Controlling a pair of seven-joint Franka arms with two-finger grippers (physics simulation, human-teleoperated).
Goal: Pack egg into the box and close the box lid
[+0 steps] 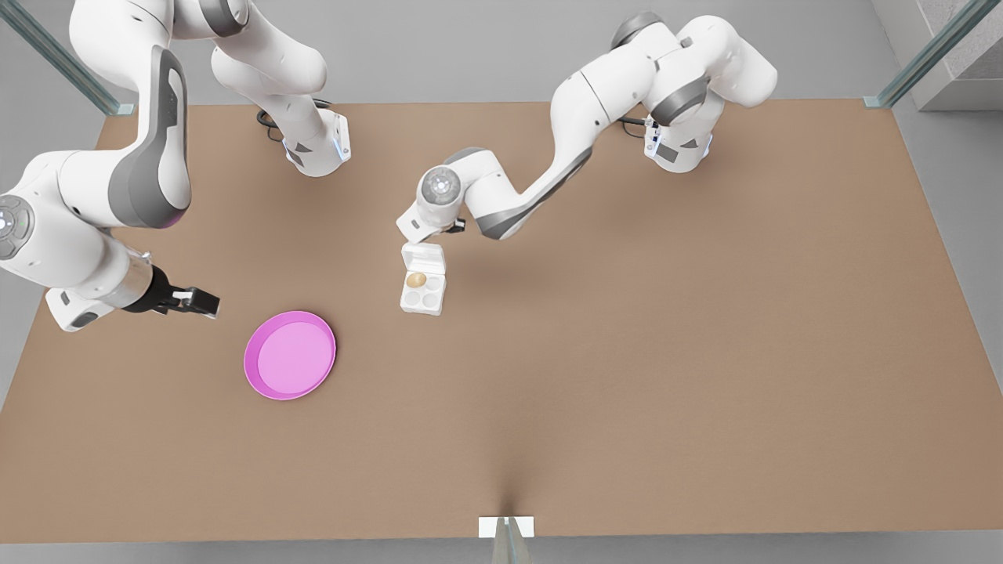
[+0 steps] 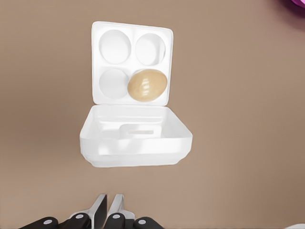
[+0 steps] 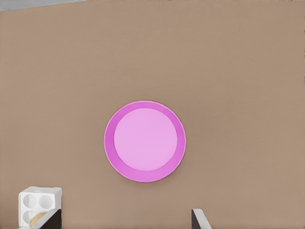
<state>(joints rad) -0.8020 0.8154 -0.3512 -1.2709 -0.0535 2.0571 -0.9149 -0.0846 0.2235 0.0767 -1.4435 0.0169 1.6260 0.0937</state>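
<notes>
Pink plate (image 1: pixel 290 355) lies nearest the front camera, bare on the worktop (image 1: pixel 627 352). Beside it hangs the right claw (image 1: pixel 205 301), fingers spread wide, waiting. Farther back, the egg (image 1: pixel 416 280) already sits in a cup of the box (image 1: pixel 423 291), next to the hinge. Its box lid (image 1: pixel 424 258) stands open, with the left claw (image 2: pixel 108 205) just behind, fingers nearly together. Closing seems the step in hand: push the lid forward over the cups.

Pink plate (image 3: pixel 145 141) off-centre; box (image 3: pixel 38 206) near almost shut tool (image 3: pixel 126 220).
</notes>
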